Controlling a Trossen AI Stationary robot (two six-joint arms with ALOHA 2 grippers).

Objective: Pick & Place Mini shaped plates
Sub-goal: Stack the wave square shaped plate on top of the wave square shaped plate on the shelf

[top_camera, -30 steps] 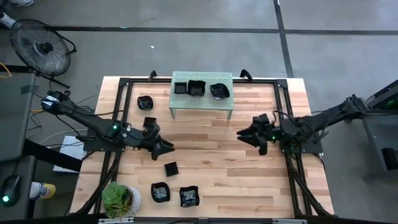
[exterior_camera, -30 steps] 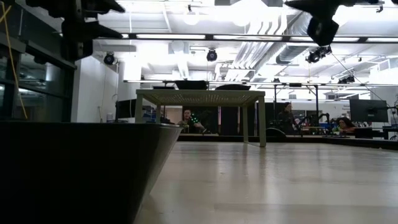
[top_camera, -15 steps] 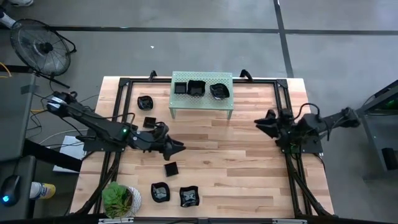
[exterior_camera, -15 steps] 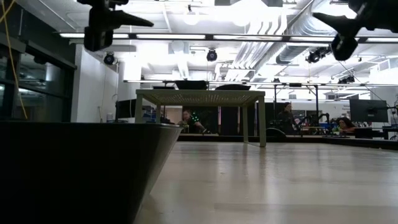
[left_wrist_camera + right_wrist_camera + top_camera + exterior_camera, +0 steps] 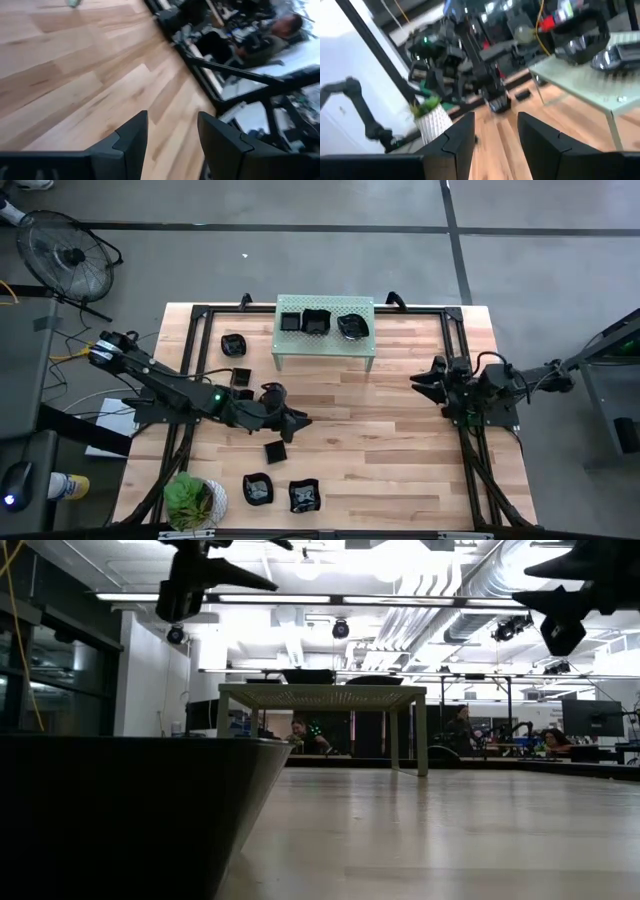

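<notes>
The left gripper (image 5: 300, 423), fingers apart and empty, has swung out over the table's middle, now near the small square plate (image 5: 275, 450), probably its next pick. The right gripper (image 5: 418, 381), also apart and empty, has pulled back toward its base. Farther off, three plates sit on the pale green shelf (image 5: 325, 340).

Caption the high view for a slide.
Left gripper open near a square plate; right gripper open, three plates on the green shelf.
</notes>
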